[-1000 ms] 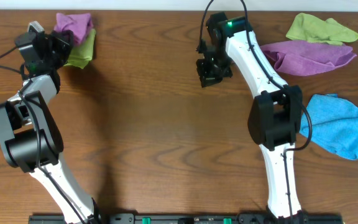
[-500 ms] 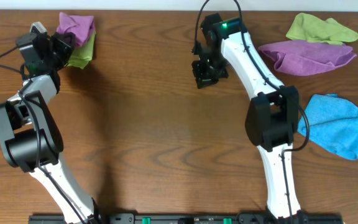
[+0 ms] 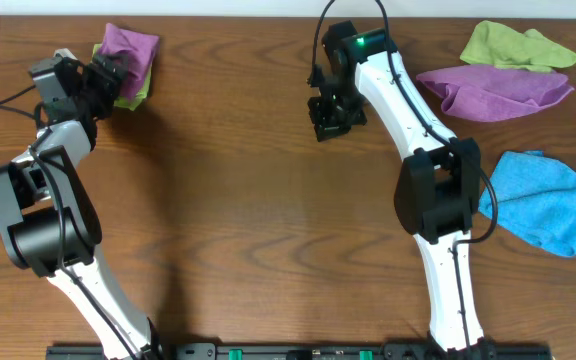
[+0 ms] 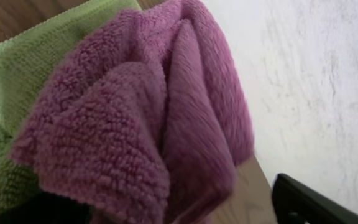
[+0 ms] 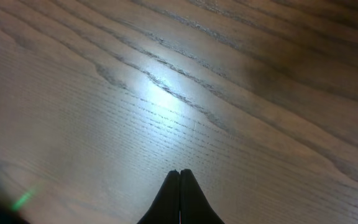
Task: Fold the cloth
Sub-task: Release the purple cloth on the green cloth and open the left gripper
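Observation:
The cloth (image 3: pixel 128 48) is a bunched magenta-purple heap at the table's far left corner, lying on a lime-green cloth (image 3: pixel 140 92). My left gripper (image 3: pixel 106 76) sits right against its near side. In the left wrist view the cloth (image 4: pixel 135 112) fills the middle of the frame, and its folds hang between the widely parted fingers of my left gripper (image 4: pixel 166 210), which is open; one fingertip (image 4: pixel 303 202) shows at the lower right. My right gripper (image 3: pixel 330 118) hovers over bare wood at the far middle, and in its wrist view my right gripper (image 5: pixel 179 174) is shut on nothing.
A paler lilac cloth (image 3: pixel 498 88) and another lime-green cloth (image 3: pixel 516 45) lie at the far right, with a blue cloth (image 3: pixel 543 200) nearer on the right. The table's far edge meets a white wall (image 4: pixel 316 81) just behind the magenta cloth.
My left jaws have parted and the magenta cloth has settled flatter, covering more of the green cloth. The right arm shifted slightly left a second ago and has held still since.

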Controlling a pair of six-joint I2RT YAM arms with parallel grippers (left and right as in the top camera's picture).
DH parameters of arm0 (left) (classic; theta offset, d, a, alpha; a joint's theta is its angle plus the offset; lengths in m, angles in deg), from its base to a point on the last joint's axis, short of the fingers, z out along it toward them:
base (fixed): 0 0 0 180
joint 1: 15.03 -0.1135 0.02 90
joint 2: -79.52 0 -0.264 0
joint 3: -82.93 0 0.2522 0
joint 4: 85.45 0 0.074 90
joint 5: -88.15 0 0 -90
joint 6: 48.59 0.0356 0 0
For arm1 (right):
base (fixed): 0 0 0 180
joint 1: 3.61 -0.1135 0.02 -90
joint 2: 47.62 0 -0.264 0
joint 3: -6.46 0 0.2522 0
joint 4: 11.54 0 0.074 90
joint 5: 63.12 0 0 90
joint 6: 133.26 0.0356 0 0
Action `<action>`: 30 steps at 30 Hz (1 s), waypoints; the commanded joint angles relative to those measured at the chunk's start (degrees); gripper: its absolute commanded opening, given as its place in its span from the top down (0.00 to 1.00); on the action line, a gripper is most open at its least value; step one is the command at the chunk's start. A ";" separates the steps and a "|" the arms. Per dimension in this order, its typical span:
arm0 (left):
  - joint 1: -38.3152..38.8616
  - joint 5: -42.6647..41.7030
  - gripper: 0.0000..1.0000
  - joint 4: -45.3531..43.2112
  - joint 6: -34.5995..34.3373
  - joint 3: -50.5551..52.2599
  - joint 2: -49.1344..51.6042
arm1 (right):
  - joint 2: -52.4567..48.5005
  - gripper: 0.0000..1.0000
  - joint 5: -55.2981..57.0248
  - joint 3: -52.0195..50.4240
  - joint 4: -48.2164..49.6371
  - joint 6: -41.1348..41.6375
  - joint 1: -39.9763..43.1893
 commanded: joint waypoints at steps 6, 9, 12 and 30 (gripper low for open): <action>-1.09 -1.36 0.04 3.65 -2.40 -1.03 -2.93 | 1.86 0.98 -0.42 0.98 -0.44 -0.94 -0.42; -1.14 -0.15 0.04 8.50 -2.40 -1.03 -5.51 | 1.86 0.98 -0.42 0.98 -0.66 -0.94 -0.52; -1.27 3.34 0.04 14.01 -2.01 -1.03 -8.57 | 1.86 0.98 -0.42 0.98 -1.14 -0.94 -0.52; -3.78 6.47 0.04 34.36 16.26 -1.03 -21.20 | 4.28 0.99 0.02 1.20 1.42 -0.83 0.74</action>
